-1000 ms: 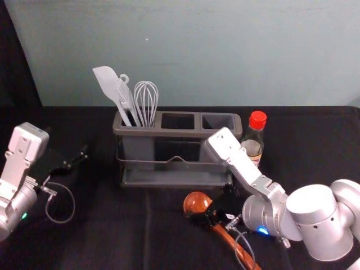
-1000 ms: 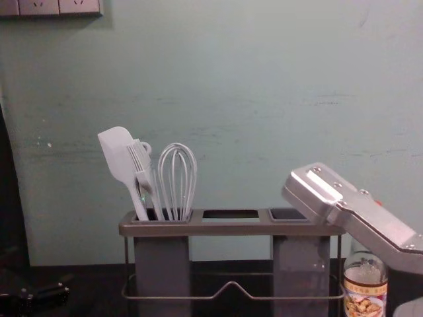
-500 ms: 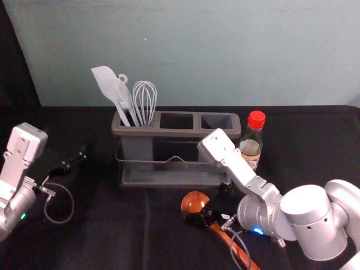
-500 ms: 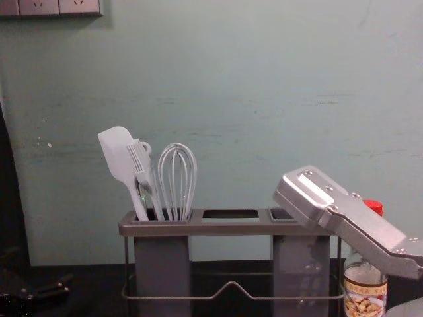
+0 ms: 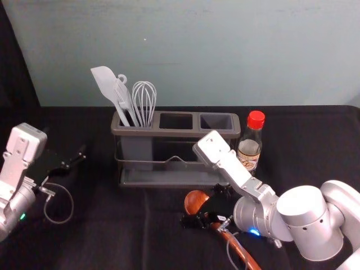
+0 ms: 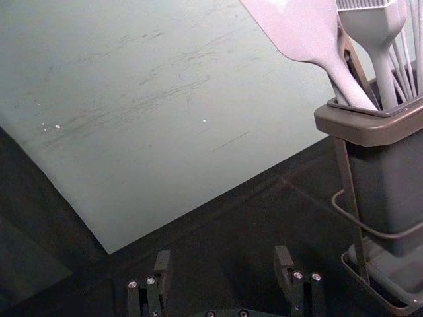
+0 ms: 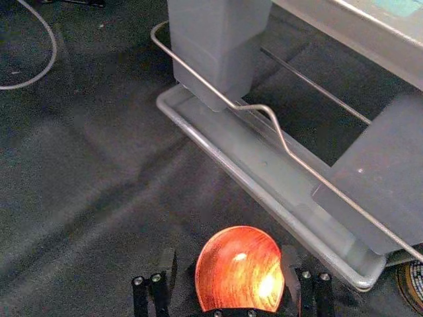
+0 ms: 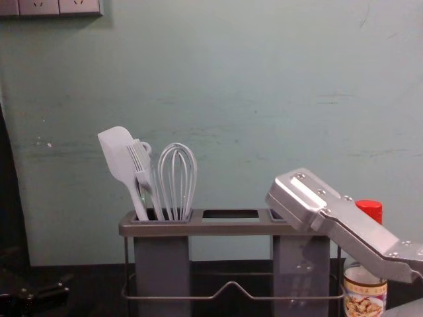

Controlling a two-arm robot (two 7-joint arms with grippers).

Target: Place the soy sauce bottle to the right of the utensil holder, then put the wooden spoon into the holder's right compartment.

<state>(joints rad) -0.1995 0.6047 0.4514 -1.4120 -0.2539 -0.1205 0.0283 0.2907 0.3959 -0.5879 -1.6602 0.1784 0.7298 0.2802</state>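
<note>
Right gripper (image 5: 202,206) astride spoon (image 5: 194,201), left gripper (image 5: 73,151) outside holder (image 5: 180,134)

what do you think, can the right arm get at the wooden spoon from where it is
Likely yes: the right gripper is open right at the wooden spoon, its bowl showing between the fingers, and the utensil holder stands beyond, not between them.
</note>
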